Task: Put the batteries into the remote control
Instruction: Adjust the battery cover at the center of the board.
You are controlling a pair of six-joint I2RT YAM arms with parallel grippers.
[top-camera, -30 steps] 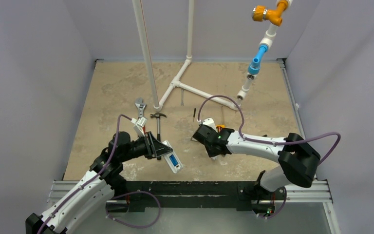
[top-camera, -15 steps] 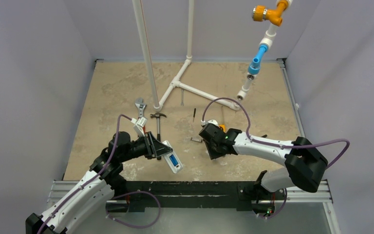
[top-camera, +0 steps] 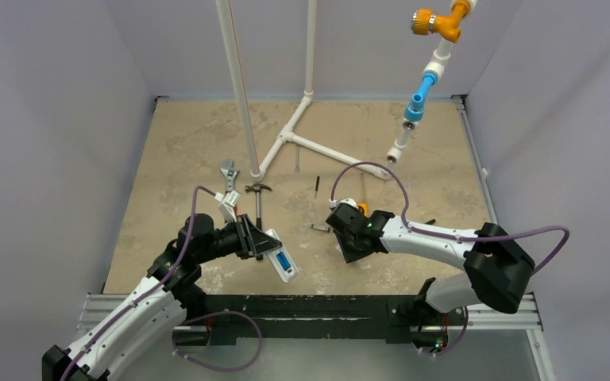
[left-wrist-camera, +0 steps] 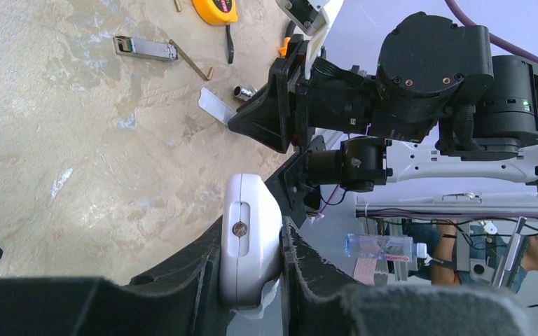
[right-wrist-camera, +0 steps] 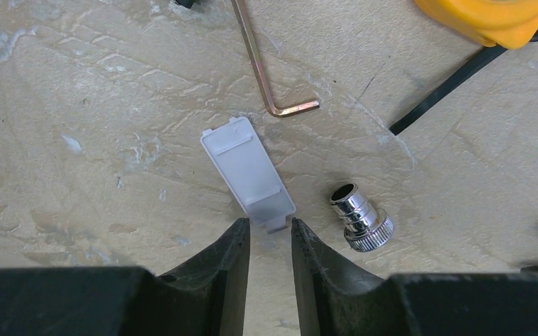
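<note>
we judge the job to be well past its middle. the left gripper is clamped tight on one end of the remote control and holds it clear of the table, at about 7 o'clock from the table's middle in the top view. the handset's back faces up there, and a blue patch sits in the recess. we take that for the batteries, already seated, though the view is too small to count two or to check which way they point. no loose blue cylinder shows on the table in any view.

what looks left is the closing. the small grey-white cover piece lies flat on the table, well apart from the handset, running from 11 o'clock to 5 o'clock in the right wrist view. the right gripper hangs right over its near end with the jaws parted by a narrow gap and nothing between them. the cover's tab sits just at the fingertips, and we cannot tell whether they touch it.

a stubby silver cylinder stands just beside the cover at its 3 o'clock. a bent hex key lies at its 12 o'clock, near but apart.

so we reckon that picking up the cover and snapping it over the recess are not yet done.
</note>
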